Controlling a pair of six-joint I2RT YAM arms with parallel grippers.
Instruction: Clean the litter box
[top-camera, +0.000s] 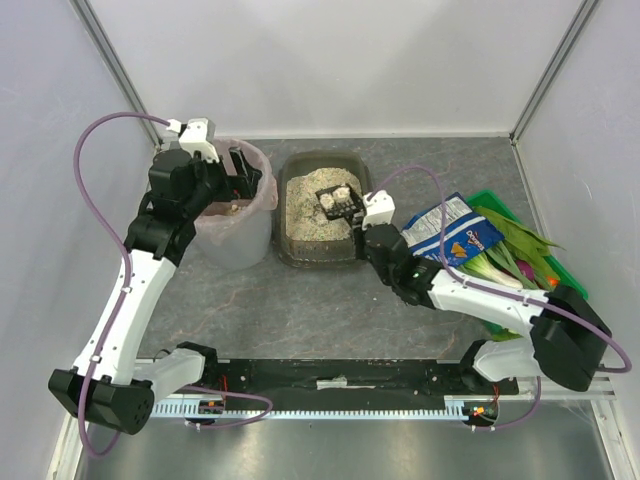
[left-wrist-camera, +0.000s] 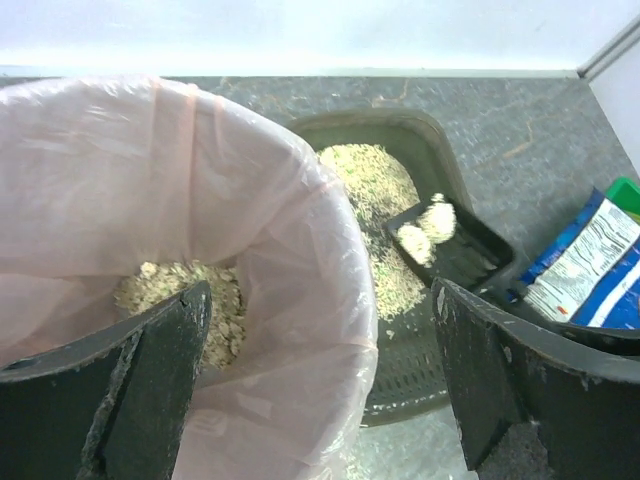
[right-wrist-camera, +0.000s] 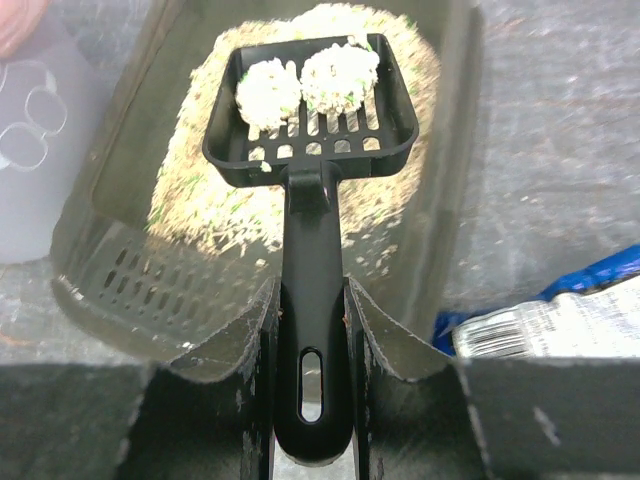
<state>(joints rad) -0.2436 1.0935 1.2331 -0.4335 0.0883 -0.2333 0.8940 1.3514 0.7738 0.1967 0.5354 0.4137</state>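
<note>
Seen from above, the litter box (top-camera: 318, 256) sits at the back middle of the grey bench (top-camera: 300, 310), just beside a pink-lined bin (top-camera: 238, 245) on its left. The right wrist view adds the grip: the right end effector (right-wrist-camera: 312, 330) is clamped on the handle of a black slotted scoop (right-wrist-camera: 312, 110) carrying two pale clumps (right-wrist-camera: 268, 92) above the box's granules. The left wrist view shows the left end effector (left-wrist-camera: 320, 300) spread wide over the bin, with spilled granules (left-wrist-camera: 190, 300) at the bin's bottom.
</note>
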